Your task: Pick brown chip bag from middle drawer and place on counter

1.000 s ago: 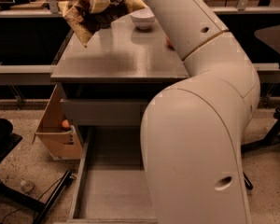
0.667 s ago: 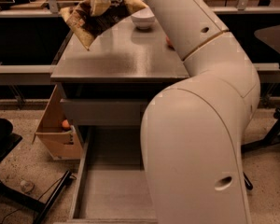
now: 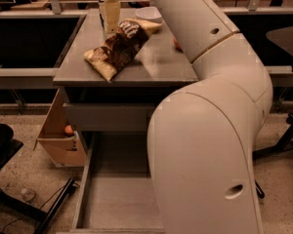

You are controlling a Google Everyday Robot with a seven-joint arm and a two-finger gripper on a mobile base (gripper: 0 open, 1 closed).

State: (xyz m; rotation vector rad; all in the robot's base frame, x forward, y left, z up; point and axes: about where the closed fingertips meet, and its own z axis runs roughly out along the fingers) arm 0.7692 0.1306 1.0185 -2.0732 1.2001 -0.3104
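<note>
Gripper (image 3: 110, 13) sits at the far edge of the counter (image 3: 161, 65), just above the back end of the brown chip bag (image 3: 118, 50). It's open and has let go of the bag. Bag lies flat on the counter, left of centre, running diagonally from the front left edge up toward the far edge, with one pale tan end close to the counter's front lip. Middle drawer (image 3: 115, 199) is pulled out below the counter's front; the arm (image 3: 210, 130) covers its right part. Judging by that, you're at the place step and nearly done, since the bag looks set down on the counter. Next move calls for lifting straight up off the counter without dragging the bag toward the front edge. White bowl (image 3: 149, 13) sits at the counter's far edge, just behind the bag's upper end, so keep your retreat clear of it. Cardboard box (image 3: 58, 140) stands on the floor, left of and below the counter. Writing: white script on the bag's dark panel, looks like "alt" but crumpled, not readable for sure. No other labels legible.
</note>
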